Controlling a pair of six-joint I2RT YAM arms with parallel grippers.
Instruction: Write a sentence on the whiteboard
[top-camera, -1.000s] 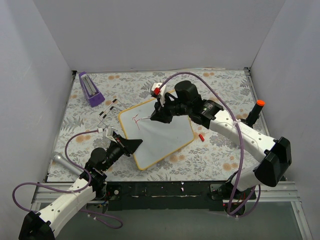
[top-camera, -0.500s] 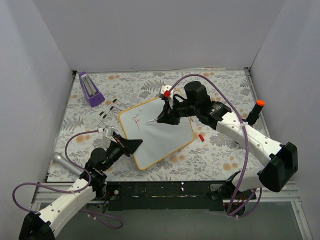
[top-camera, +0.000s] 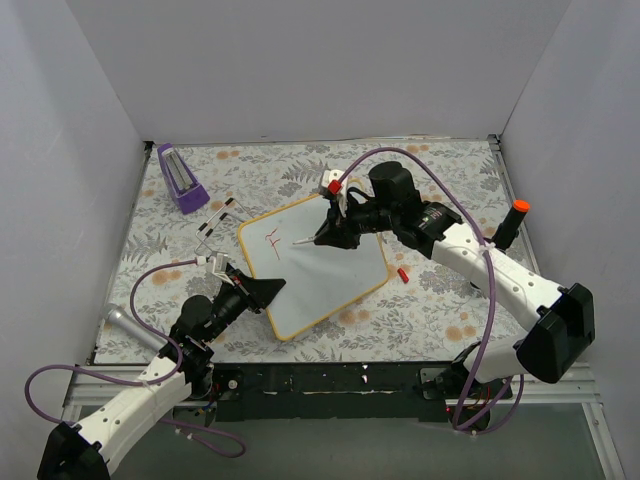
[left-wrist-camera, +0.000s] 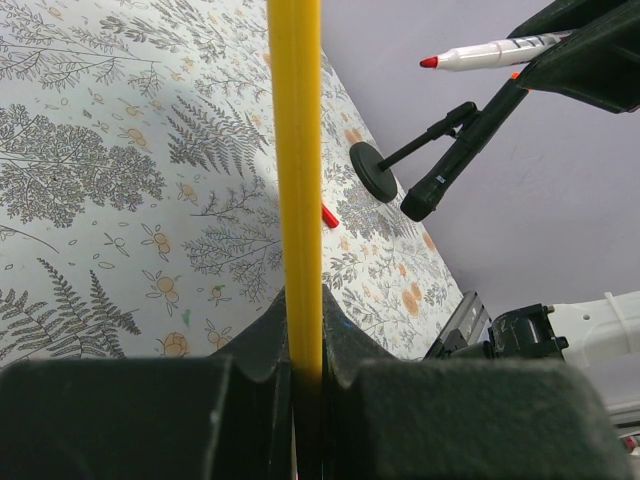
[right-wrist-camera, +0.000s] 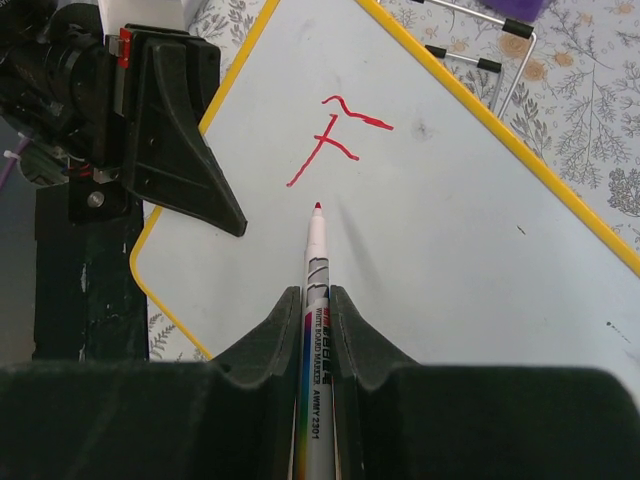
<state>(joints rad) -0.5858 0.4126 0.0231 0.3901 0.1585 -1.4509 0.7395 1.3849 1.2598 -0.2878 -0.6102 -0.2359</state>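
The left tool (top-camera: 268, 290) is closed on the yellow edge of the flat white whiteboard with a thin yellow frame (top-camera: 325, 285), which is held up above the flower-patterned counter (top-camera: 430, 310). One red handwritten letter F (right-wrist-camera: 335, 140) stands on the board, between both tools. The right tool (right-wrist-camera: 317, 300) grips a white whiteboard marker (right-wrist-camera: 316, 250). Its red tip is just beside the letter; whether it touches the board, I cannot tell.

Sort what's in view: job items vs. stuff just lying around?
In use: whiteboard, edge clamped in left jaws; red marker in right jaws; red "F" written so far.
Lying about: purple block; small red piece beside the board; black post with orange top; bent wire piece.
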